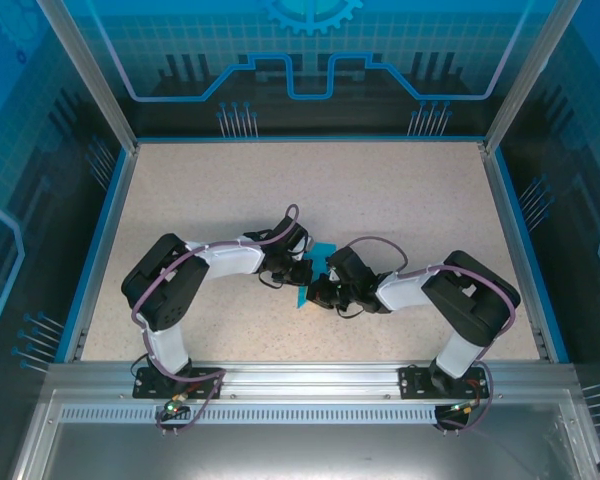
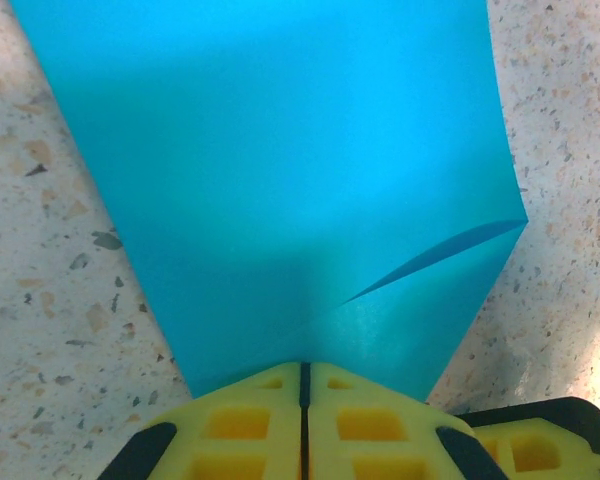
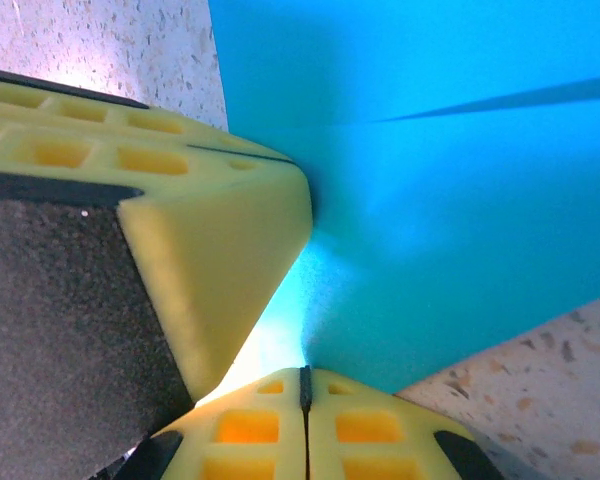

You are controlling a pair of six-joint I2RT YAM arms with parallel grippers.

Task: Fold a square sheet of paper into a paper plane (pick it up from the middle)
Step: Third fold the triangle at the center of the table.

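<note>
Left end effector [image 2: 303, 368]: yellow fingers pressed together, pinching the near edge of the blue paper [image 2: 280, 150].
Right end effector [image 3: 303, 372]: fingers likewise closed on the paper, with a finger of the left end effector just to its left, close to touching.
Paper: fans out ahead of the left end effector as a broad wedge, narrowest at the pinch. Ahead and to the right of the fingers, a loose layer gapes as a thin dark slit.
Surface [image 2: 40, 250]: speckled, showing on both sides of the paper and beyond it.
Step in hand (judged): a fold is being formed or held, with both end effectors gripping one small area.
Risk, tearing: thin paper clamped at two neighbouring points would rip if the end effectors drew apart or twisted against each other.
Risk, skewed crease: the gaping layer could slide and set the fold off-line if either pinch loosened first.
Risk, contact: the fingers stand so close that a small sideways move could knock them together and jolt the paper.
</note>
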